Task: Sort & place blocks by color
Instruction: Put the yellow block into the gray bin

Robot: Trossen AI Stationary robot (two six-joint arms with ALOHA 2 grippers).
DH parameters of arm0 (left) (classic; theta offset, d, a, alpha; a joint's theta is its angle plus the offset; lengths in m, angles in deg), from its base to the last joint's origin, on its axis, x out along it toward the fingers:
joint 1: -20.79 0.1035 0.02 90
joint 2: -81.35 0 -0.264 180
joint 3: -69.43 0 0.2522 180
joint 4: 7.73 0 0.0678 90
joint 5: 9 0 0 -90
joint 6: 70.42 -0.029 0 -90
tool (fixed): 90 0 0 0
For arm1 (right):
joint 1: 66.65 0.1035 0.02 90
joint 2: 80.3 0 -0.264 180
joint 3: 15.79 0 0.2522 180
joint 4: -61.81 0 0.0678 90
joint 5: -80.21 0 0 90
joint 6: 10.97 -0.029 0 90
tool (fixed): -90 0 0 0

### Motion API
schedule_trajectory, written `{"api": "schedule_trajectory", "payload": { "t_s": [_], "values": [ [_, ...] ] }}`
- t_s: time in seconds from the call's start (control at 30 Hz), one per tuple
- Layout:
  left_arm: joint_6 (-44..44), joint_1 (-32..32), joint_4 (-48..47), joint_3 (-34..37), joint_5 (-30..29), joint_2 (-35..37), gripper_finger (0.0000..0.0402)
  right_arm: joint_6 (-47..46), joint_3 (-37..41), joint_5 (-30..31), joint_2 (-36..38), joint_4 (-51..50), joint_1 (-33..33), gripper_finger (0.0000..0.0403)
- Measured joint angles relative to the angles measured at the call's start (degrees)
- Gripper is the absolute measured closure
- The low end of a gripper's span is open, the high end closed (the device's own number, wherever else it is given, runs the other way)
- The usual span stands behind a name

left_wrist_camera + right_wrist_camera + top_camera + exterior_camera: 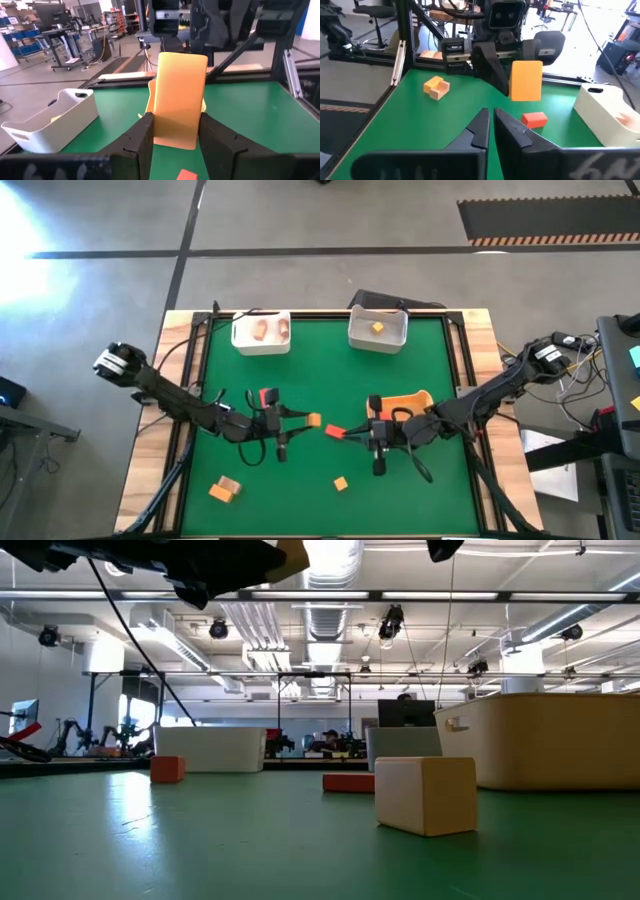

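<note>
Clamping a yellow-orange block [178, 102] between its fingers, the left end effector [300, 420] hangs above the middle of the table [420, 490]. Facing it, the right end effector [340, 432] sits pinched together and empty, its tips just over a red block [534, 119] lying on the green mat.

Sorting looks partly done, I'd say. The left white bin [262, 346] by the far edge holds two tan-brown pieces, the right white bin [377, 340] one yellow-orange piece. Unsorted: the held block, the red one, a small orange cube [341, 483] near the front edge, a joined orange-and-tan pair [225, 489] toward the front-left corner. An orange tray [412, 399] lies behind the right arm.
</note>
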Motion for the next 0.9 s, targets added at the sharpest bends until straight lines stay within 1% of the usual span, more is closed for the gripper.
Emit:
{"api": "schedule_trajectory", "payload": {
  "t_s": [0.13, 0.4, 0.57, 0.73, 0.9],
  "values": [
    [0.1, 0.0, -0.1, 0.3, 0.0, -0.4, 0.0286, -0.5, 0.0, 2.3, 0.0, 0.0, 0.0, 0.0347],
    [1.7, 0.0, 0.0, 0.6, 0.0, -0.4, 0.0286, -0.5, 0.0, 6.6, -0.5, 1.5, -0.1, 0.0235],
    [3.2, 0.0, 0.0, 1.1, 0.0, -0.4, 0.0286, 0.9, 0.0, 7.3, -1.7, 3.5, -0.5, 0.0179],
    [3.2, 0.0, 0.0, 1.1, 0.0, -0.4, 0.0285, 1.6, 0.0, 7.5, -2.1, 4.7, -1.7, 0.0147],
    [3.2, 0.0, 0.0, 1.1, 0.0, -0.4, 0.0285, 2.3, 0.0, 7.5, -2.1, 5.8, -2.4, 0.0138]
  ]
}}
